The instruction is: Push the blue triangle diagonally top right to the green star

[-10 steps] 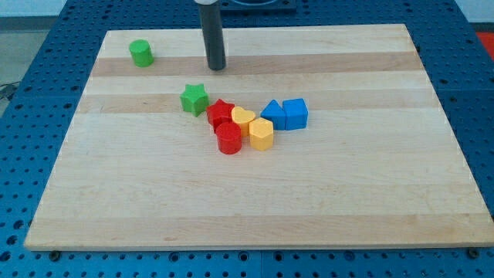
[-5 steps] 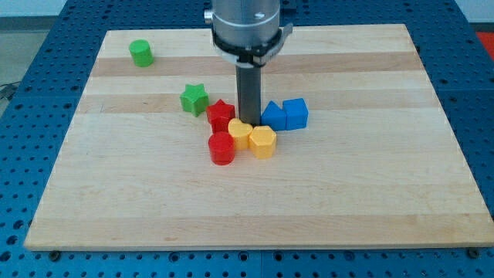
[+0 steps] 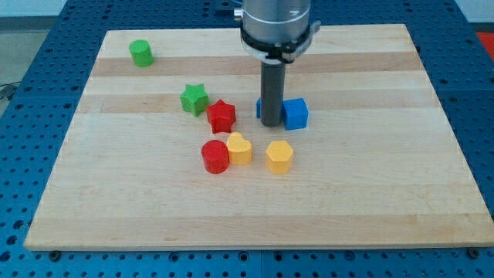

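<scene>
My tip (image 3: pixel 271 123) stands in front of the blue triangle (image 3: pixel 260 107), hiding most of it; only a sliver shows at the rod's left. The blue cube (image 3: pixel 295 113) sits just to the right of the rod. The green star (image 3: pixel 194 99) lies to the view's left, with the red star (image 3: pixel 221 116) between it and my tip.
A red cylinder (image 3: pixel 215 157), a yellow heart (image 3: pixel 239 148) and a yellow hexagon (image 3: pixel 279 157) lie below my tip. A green cylinder (image 3: pixel 141 53) sits at the top left of the wooden board (image 3: pixel 386 177).
My tip came down from the board's top into the cluster, then moved right to the blue triangle. The red cylinder, yellow heart and yellow hexagon were pushed downward and apart.
</scene>
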{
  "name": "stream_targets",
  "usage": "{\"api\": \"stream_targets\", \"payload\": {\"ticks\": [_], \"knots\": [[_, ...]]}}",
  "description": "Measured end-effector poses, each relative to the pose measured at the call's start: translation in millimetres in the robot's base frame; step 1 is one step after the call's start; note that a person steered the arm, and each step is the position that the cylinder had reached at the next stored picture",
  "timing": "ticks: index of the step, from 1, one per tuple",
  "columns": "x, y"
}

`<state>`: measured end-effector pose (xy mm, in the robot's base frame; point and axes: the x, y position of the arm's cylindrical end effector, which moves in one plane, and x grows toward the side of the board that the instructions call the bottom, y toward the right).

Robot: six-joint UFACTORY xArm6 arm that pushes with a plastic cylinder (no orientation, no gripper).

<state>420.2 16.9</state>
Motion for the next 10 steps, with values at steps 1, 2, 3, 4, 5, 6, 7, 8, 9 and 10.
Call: {"api": "stream_targets", "payload": {"ticks": [1, 2, 3, 4, 5, 6, 7, 8, 9, 10], "knots": [[-27, -9], [-50, -16], [-38, -8], [-32, 21], [-47, 25], [-59, 24], [-54, 14], [-49, 4], [-53, -1], [-75, -1]]}}
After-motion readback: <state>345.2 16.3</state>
